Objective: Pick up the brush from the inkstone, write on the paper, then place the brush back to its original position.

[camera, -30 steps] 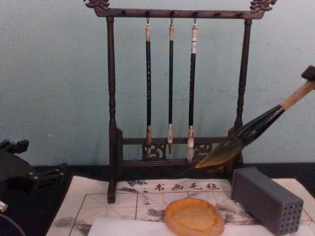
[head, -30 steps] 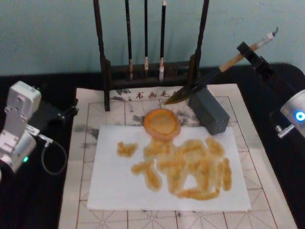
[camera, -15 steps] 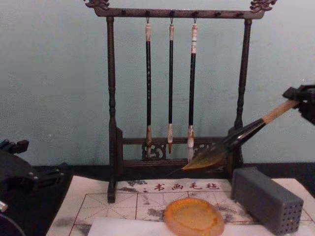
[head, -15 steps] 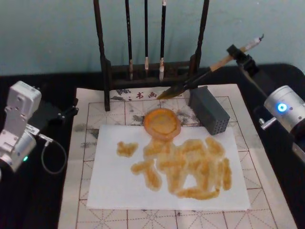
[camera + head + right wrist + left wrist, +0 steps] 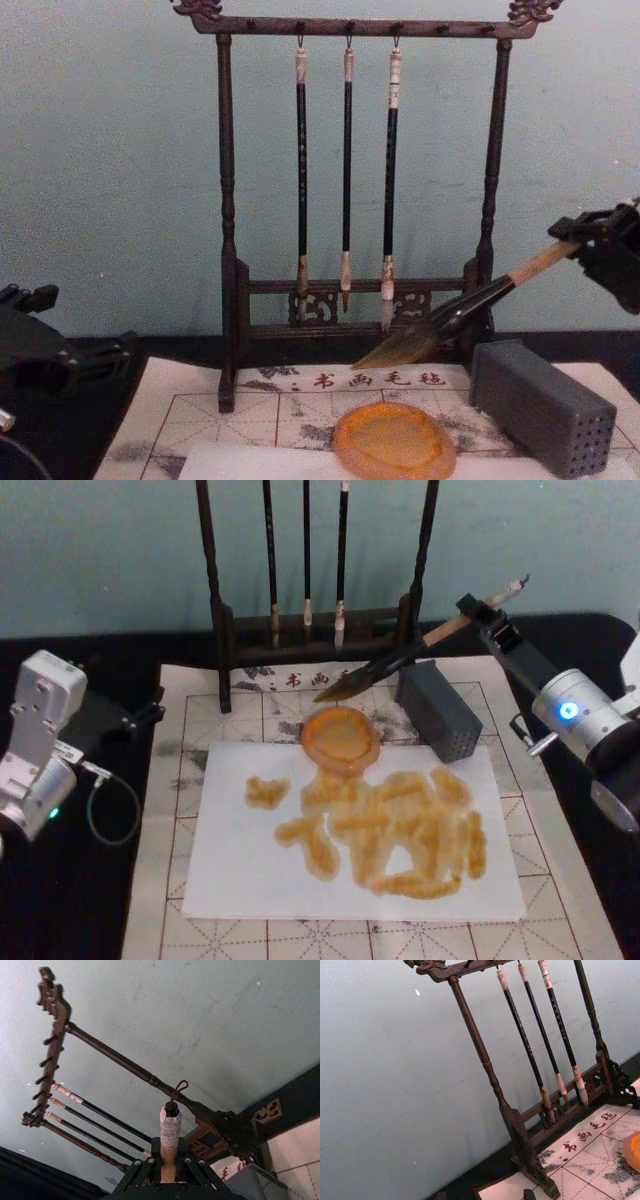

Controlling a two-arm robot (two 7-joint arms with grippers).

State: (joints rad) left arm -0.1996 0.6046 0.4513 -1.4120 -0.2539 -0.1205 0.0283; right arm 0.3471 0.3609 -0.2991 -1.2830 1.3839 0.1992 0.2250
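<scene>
Brush (image 5: pixel 398 661) is hanging tilted in the right claw (image 5: pixel 472 611), which is pinching its tan handle over the tabletop's far edge, toward the right; bristles are hovering just behind the inkstone (image 5: pixel 340 738). Left arm (image 5: pixel 35 750) is resting at the left edge.

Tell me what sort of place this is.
Probably a calligraphy practice desk set up for a robot: a wooden rack with three hanging brushes, a gridded mat printed with characters under a painted paper, and the right gripper holding a big brush.
</scene>
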